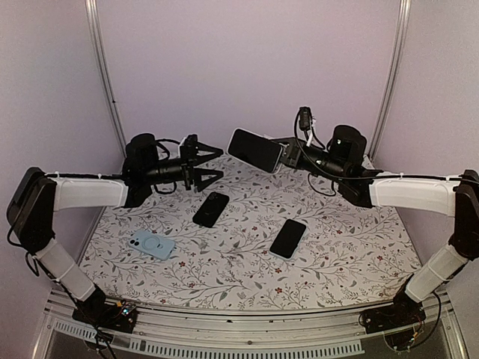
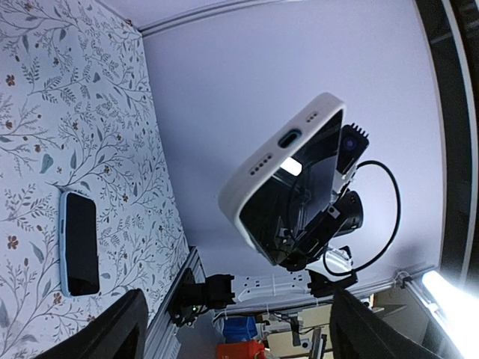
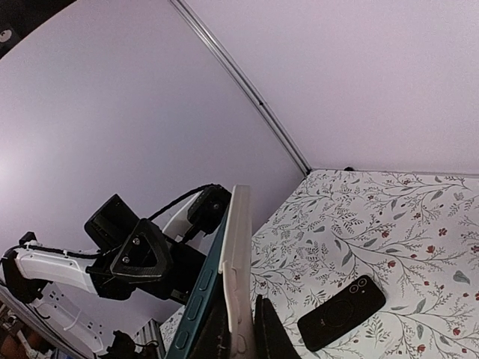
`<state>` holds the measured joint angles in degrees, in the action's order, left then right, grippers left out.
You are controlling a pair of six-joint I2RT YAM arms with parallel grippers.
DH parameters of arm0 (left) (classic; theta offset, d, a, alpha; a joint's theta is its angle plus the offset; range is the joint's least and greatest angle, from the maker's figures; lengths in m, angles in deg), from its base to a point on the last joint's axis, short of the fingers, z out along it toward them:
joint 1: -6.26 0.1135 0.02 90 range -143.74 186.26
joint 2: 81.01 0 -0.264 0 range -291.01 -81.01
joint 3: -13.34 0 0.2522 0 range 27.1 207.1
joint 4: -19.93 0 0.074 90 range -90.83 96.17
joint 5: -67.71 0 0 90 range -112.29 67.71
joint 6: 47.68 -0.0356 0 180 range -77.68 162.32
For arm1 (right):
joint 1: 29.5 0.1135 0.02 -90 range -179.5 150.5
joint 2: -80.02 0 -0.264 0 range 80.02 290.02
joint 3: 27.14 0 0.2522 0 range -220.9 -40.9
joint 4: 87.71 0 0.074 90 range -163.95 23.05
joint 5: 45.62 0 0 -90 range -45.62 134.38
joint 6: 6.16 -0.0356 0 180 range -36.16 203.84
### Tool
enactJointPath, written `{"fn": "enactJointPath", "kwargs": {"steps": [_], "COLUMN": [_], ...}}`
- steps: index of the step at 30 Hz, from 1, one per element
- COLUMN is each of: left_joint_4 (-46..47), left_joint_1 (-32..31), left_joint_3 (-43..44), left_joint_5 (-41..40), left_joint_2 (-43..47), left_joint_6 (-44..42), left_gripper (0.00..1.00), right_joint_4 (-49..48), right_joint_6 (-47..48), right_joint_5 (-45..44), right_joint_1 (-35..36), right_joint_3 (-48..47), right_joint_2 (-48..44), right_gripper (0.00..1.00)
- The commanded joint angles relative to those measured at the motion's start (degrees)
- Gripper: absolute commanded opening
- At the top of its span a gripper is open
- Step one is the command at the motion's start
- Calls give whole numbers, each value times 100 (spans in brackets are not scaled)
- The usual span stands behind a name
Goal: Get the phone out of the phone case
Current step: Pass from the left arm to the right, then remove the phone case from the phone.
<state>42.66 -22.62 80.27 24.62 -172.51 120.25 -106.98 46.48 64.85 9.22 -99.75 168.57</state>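
Two pincers noted, both raised over the far half of the floral-patterned surface (image 1: 337,247), facing each other.

Right pincer (image 1: 283,155): closed tight on one end of the white rounded case (image 2: 262,161). The dark-screened slab phone (image 2: 296,202) sits partly inside it. From the right wrist we see the pincer's fingers (image 3: 268,336) pinching only the end of the white case, one finger between it and the phone, which is seen edge-on. We see a teal side with buttons next to the white rim. The phone is in the air, tilted, clear of the surface.

Left pincer (image 1: 218,164): jaws spread wide, holding nothing and touching nothing. It sits just beside the free end of the cased phone, with a gap between. From the left wrist we look at that end, with its port cut-out and speaker holes.

Lying flat on the surface:
- black case with ring marking (image 1: 211,209), near centre.
- black phone with pale edge (image 1: 288,238), to the right of it.
- pale blue case with white ring (image 1: 152,244), on the left.

All three lie well apart from each other.
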Motion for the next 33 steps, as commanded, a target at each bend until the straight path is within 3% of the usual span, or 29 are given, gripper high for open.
{"fn": "enactJointPath", "kwargs": {"steps": [1,12,33], "left_joint_4": [726,582,143], "left_joint_1": [-268,-788,-911], "left_joint_3": [-67,297,417], "left_joint_5": [-515,-967,-1264], "left_joint_2": [149,-116,-51], "left_joint_6": [757,954,688], "left_gripper": [86,90,92], "right_joint_4": [-651,-271,405], "right_joint_6": [697,1995,3979], "right_joint_5": [-769,-2005,-3797], "right_joint_1": [198,956,2026], "right_joint_3": [-175,-786,-1743], "right_joint_2": [-66,337,1007], "right_gripper": [0,0,0]}}
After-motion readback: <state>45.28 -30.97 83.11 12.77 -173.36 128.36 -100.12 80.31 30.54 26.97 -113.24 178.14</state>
